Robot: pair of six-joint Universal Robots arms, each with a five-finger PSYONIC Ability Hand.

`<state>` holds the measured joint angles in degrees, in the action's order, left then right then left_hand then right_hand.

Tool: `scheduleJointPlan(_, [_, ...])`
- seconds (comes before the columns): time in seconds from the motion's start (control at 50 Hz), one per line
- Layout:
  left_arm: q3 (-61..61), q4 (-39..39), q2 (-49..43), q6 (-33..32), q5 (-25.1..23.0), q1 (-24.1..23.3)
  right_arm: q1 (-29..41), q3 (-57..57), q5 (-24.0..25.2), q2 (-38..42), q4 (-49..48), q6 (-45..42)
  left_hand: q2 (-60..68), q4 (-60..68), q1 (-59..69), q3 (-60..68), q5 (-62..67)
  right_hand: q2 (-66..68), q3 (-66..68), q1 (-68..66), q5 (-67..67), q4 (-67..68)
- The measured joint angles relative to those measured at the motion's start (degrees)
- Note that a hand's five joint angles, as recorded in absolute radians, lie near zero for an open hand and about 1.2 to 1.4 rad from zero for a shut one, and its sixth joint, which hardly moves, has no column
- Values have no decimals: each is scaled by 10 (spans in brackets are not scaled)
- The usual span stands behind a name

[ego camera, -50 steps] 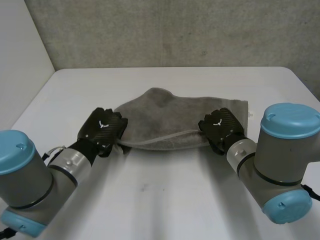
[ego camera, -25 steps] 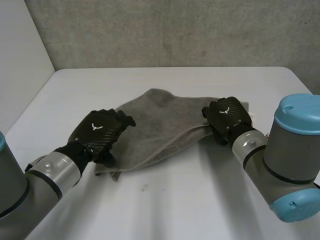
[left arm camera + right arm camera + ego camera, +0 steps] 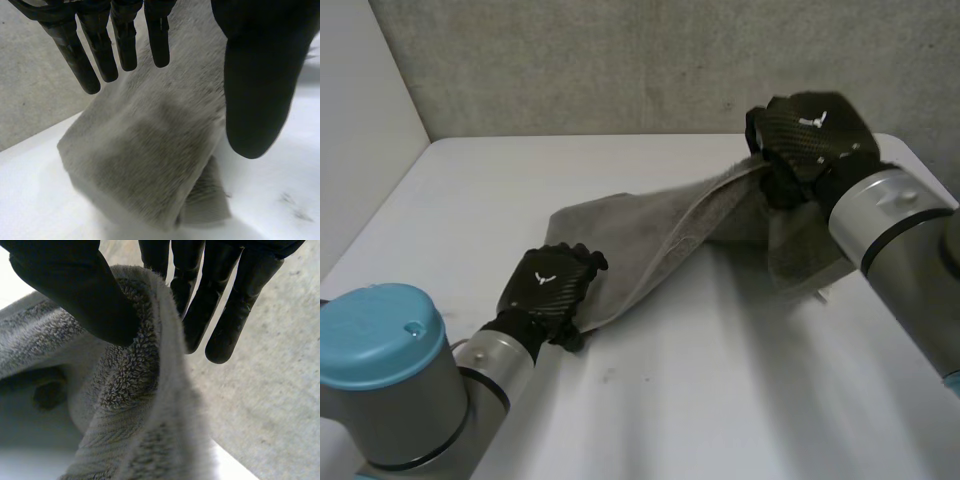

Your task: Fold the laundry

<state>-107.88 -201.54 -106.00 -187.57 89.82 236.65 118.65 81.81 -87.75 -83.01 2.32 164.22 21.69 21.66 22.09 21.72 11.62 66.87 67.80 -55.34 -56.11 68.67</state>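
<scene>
Grey towel (image 3: pixel 650 235) half up off worktop (image 3: pixel 720 400), hanging from my right hand. Right hand (image 3: pixel 810 140) high at far end, thumb and fingers (image 3: pixel 225 310) pinching edge. Left hand (image 3: pixel 548 290) low, open by near corner. My take: match hand heights, get edge taut, then lay flat for clean fold.

Overhead; close wrists; probably shared towel (image 3: pixel 650 225)

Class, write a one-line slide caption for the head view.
Right hand holds one end of the towel high above the table; left hand is low and open by the other.
</scene>
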Motion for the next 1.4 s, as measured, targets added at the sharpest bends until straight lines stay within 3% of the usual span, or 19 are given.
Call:
scheduleJointPlan(0.18, [34,-39,-44,4,54,-6,1,-8,0,-34,26,0,41,42,37,41,41,0,0,0,0,0])
scheduleJointPlan(0.3, [49,-48,-57,5,61,-18,1,0,0,-48,26,1,50,52,45,50,52,0,0,0,0,0])
scheduleJointPlan(0.42, [52,-45,-45,15,61,-59,-1,5,1,-52,24,1,49,50,45,49,50,0,0,0,0,0])
scheduleJointPlan(0.56, [48,-41,-30,58,64,-89,-2,-3,1,-50,22,1,42,42,42,42,42,0,0,0,0,0])
scheduleJointPlan(1.08, [120,-50,-152,71,88,-86,0,-6,0,-50,22,8,47,48,43,47,49,0,0,0,0,0])
scheduleJointPlan(1.14, [152,-58,-180,69,114,-71,-7,-5,2,-49,21,13,177,171,183,171,172,0,0,0,0,0])
scheduleJointPlan(1.18, [158,-59,-185,68,120,-65,-10,-5,2,-49,21,14,195,192,197,194,192,0,0,0,0,0])
scheduleJointPlan(1.24, [170,-65,-193,63,140,-39,-25,-4,3,-49,21,14,369,365,371,368,365,0,0,0,0,0])
scheduleJointPlan(1.4, [144,-74,-136,30,141,16,-58,-1,7,-44,24,9,473,473,434,471,461,0,0,0,0,0])
